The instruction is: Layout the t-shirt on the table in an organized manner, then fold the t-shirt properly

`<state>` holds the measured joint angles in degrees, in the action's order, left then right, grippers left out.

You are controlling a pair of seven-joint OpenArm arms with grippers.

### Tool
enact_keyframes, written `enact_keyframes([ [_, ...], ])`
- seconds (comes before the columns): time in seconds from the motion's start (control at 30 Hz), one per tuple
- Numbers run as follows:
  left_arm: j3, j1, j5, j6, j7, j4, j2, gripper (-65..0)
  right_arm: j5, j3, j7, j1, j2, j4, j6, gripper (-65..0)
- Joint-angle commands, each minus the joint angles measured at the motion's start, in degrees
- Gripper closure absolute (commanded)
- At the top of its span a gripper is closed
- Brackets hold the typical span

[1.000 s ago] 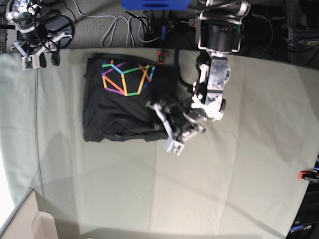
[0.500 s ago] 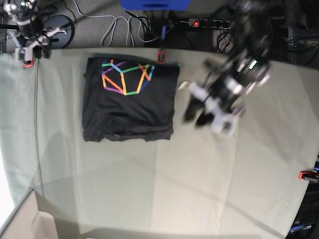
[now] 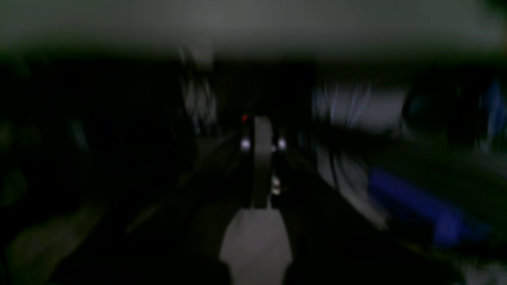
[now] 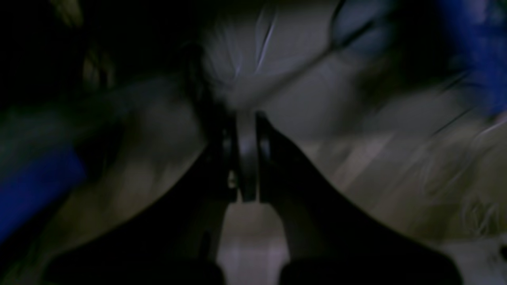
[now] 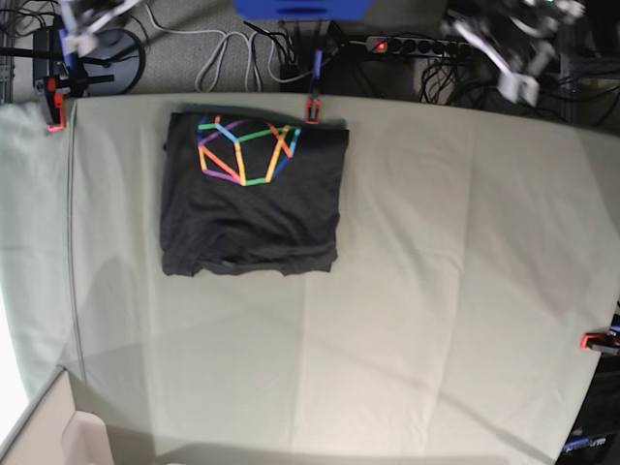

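Right gripper (image 5: 92, 15) now pulled back past the table (image 5: 436, 320) edge at about 11 o'clock, jaws together on nothing. Folded t-shirt (image 5: 252, 199) lying flat toward 10 o'clock, as a neat rectangle with the rainbow print up, touched by no arm. Left gripper (image 5: 518, 68), a second ago right beside the shirt's right edge, now withdrawn to 1 o'clock, jaws also pressed together and empty. Probably meaning the fold is finished and the task nearly complete.
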<state>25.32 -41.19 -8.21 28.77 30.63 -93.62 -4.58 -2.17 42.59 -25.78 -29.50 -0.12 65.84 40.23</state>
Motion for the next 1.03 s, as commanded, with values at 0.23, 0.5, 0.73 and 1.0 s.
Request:
enact_keyframes([
  [0.23, -0.13, 11.17, 11.15, -0.25, -16.26, 38.28, 0.4, -0.1, 0.64, -9.84, 17.38, 7.91, 4.65, -27.03, -0.23, 0.0],
  [0.5, 0.22, 33.15, 18.1, -2.8, -43.6, 89.89, -4.34, -0.1, 0.55, -24.61, 50.7, 10.81, 4.38, -47.87, -26.38, 0.0],
  [0.73, -5.59, 36.66, 21.17, -21.61, -45.71, 91.12, -3.2, -0.1, 0.72, -31.12, 62.75, 17.41, 1.92, -64.48, -48.62, 0.0],
  [1.0, -6.99, 38.42, 21.7, -22.31, -42.81, 90.94, -1.0, -0.2, 0.64, -31.2, 60.37, 16.79, 0.6, -64.04, -48.89, 0.0],
])
